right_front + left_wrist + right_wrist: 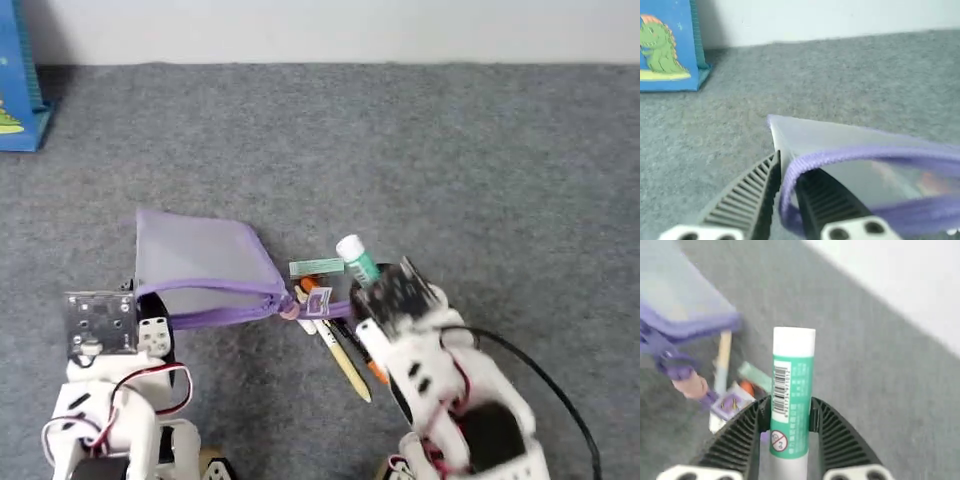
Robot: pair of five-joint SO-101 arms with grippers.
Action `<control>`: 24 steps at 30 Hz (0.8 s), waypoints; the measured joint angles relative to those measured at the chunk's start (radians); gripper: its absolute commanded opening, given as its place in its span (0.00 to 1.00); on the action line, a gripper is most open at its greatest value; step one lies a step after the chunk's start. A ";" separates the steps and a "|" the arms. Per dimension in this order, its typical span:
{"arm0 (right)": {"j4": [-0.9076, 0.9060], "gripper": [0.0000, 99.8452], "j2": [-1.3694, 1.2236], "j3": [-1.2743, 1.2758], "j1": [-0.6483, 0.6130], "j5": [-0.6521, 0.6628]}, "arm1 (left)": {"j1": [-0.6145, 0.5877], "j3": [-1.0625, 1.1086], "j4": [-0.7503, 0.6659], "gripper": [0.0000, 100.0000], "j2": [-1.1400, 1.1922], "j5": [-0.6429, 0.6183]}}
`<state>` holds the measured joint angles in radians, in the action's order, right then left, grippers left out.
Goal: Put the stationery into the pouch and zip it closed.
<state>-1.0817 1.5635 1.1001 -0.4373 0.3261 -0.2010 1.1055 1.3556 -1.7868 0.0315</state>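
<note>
The glue stick is clamped in the right gripper, near the pouch; its rim is pinched by the left gripper. If misaligned, the rim could be snagged and pulled loose.

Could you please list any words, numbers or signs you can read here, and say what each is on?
Glue stick: barcode, digits and lines of small print, all too small to read; a red-ringed round sign, symbol unclear.
Tag on the pouch zip: mark too blurred to read.
Blue box: green dinosaur picture, no readable words.
</note>
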 measured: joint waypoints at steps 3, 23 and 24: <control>-0.003 0.01 0.129 0.000 -0.057 -0.023 | -0.002 -0.103 0.002 0.01 0.138 0.000; 0.480 0.01 0.226 -0.002 -0.273 -0.206 | -0.002 -0.717 0.381 0.01 0.697 -0.054; 0.503 0.01 0.213 -0.002 -0.295 -0.209 | -0.002 -0.717 0.381 0.01 0.697 -0.055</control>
<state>-0.5785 1.7768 1.0986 -0.7319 0.1174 -0.2025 0.3890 1.7361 -1.0902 -0.0238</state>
